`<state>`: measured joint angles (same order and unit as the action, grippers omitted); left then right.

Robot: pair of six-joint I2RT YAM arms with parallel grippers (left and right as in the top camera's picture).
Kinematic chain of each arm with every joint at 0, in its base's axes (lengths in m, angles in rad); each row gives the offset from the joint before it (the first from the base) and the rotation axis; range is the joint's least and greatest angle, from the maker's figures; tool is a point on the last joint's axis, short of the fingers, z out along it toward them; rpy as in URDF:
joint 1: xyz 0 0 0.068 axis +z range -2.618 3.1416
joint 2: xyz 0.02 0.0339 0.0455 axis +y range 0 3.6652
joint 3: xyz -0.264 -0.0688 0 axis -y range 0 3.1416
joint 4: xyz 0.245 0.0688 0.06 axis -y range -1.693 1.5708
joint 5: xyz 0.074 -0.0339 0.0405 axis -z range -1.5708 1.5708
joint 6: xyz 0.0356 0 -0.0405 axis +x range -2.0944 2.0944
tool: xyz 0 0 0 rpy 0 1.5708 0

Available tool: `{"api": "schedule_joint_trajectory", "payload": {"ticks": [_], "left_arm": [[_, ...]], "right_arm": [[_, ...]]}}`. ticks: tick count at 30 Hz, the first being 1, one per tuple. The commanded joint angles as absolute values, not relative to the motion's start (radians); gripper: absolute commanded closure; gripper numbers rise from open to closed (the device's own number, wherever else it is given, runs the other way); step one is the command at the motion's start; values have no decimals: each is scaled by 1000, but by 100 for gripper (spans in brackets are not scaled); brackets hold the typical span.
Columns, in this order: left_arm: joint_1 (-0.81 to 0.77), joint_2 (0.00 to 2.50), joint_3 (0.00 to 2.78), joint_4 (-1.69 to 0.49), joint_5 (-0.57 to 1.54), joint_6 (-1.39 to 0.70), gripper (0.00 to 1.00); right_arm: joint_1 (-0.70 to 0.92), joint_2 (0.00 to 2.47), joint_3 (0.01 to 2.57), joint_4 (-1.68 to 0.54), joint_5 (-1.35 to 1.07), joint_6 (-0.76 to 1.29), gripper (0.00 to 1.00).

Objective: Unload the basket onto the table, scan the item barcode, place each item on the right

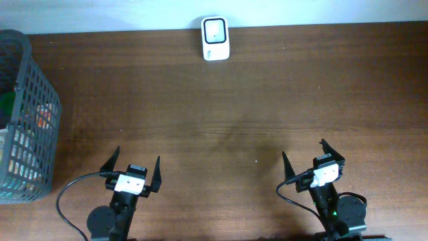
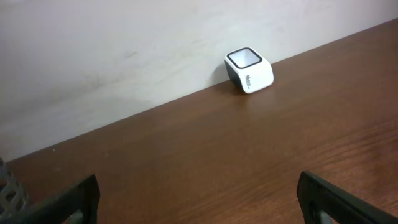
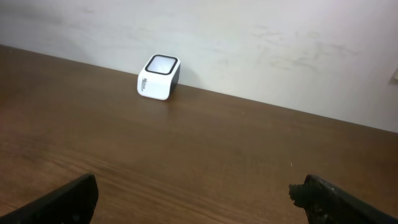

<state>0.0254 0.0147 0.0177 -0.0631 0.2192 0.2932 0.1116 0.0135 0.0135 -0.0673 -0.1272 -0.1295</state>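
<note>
At the near edge of the desk (image 1: 234,100), the left fingers (image 1: 111,161) stand wide apart with nothing between them. The right fingers (image 1: 287,169) are spread the same, also empty. Farther off, at the left edge, sits a grey mesh basket (image 1: 37,134) holding orange and green things, too hidden to name. Farthest, the white scanner (image 1: 215,38) rests against the wall (image 2: 124,50), window up.
</note>
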Motion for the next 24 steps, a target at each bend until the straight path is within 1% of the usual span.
{"api": "schedule_joint_trajectory", "payload": {"ticks": [1,20,24], "left_arm": [[23,6,10,-63,212,305,1],[23,6,10,-60,216,305,1],[22,6,10,-8,331,304,1]], "right_arm": [[119,6,6,-68,-119,-118,2],[119,6,6,-68,-119,-118,2],[119,6,6,-68,-119,-118,2]]}}
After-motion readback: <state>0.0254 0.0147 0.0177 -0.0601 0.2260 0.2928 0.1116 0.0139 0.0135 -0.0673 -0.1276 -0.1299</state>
